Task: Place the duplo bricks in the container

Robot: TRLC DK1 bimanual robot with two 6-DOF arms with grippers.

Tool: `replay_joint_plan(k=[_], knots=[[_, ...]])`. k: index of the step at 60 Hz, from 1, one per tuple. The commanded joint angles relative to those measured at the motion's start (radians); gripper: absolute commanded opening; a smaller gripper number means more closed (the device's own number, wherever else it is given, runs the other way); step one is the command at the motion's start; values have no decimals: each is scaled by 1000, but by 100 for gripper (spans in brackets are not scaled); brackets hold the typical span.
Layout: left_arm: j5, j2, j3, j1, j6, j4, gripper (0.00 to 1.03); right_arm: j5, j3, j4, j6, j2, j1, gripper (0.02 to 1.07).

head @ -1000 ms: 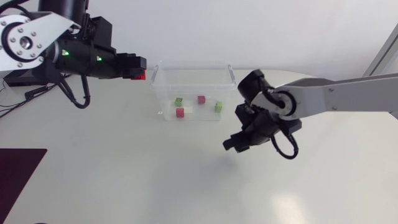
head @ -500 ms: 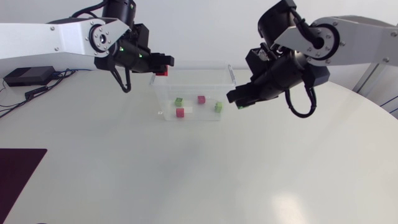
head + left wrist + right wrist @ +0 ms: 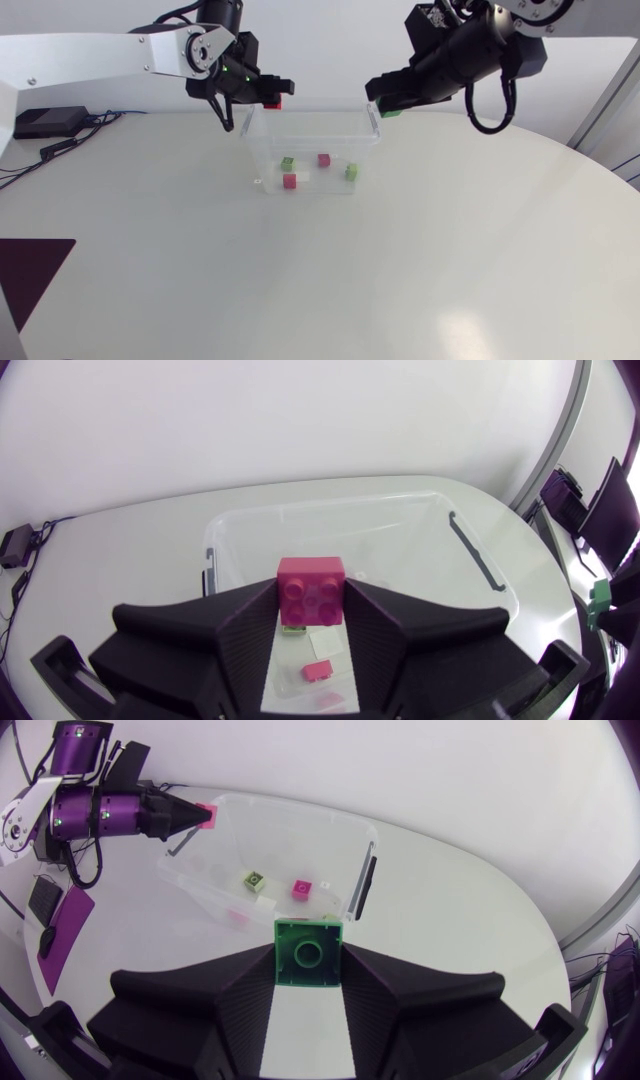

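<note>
Head view: four bricks (image 3: 290,181) sit in container (image 3: 262,132); left claw (image 3: 272,98) pinches red brick (image 3: 272,103), right claw (image 3: 384,106) green brick (image 3: 389,113), neither dropped yet.

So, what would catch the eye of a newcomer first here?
The left tool, shut on a red duplo brick, and the right tool, shut on a green duplo brick, hang near the far corners of the clear container. Four small bricks, two green and two red, already lie inside it.

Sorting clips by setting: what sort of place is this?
Probably a robotics lab bench: white table, clear container, left gripper holding a red brick, right gripper a green brick.
</note>
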Motion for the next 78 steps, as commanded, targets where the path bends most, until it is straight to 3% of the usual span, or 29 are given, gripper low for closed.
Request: replay_joint_plan(k=[1, 8, 10, 11, 12, 14, 28, 39, 63, 78], knots=[[-19, 67, 94, 3, 0, -44, 35, -4, 47, -4, -16, 38, -9, 25], [-36, 125, 175, 0, -5, -124, 60, -10, 65, -5, -16, 52, -7, 25], [-34, 127, 175, -3, -3, -124, 74, -12, 67, -5, -16, 55, -6, 25], [-34, 127, 175, -3, -3, -124, 77, -12, 67, -5, -16, 56, -4, 25], [-33, 127, 178, -7, -2, -131, 89, -12, 69, -5, -16, 60, -4, 25], [-33, 130, 186, -12, -2, -144, 99, -13, 70, -5, -16, 63, -4, 25], [-4, 50, 313, 3, -17, -289, 99, -13, 102, -8, -19, 84, -4, 25], [4, -96, 250, 19, -20, -323, 99, -13, 148, -7, -19, 110, -3, 25], [1, -518, -155, 10, -10, -269, 99, -6, 380, -18, -18, 250, 23, 25], [1, -696, -362, 43, 7, -222, 99, 7, 474, 2, -7, 307, 43, 25]])
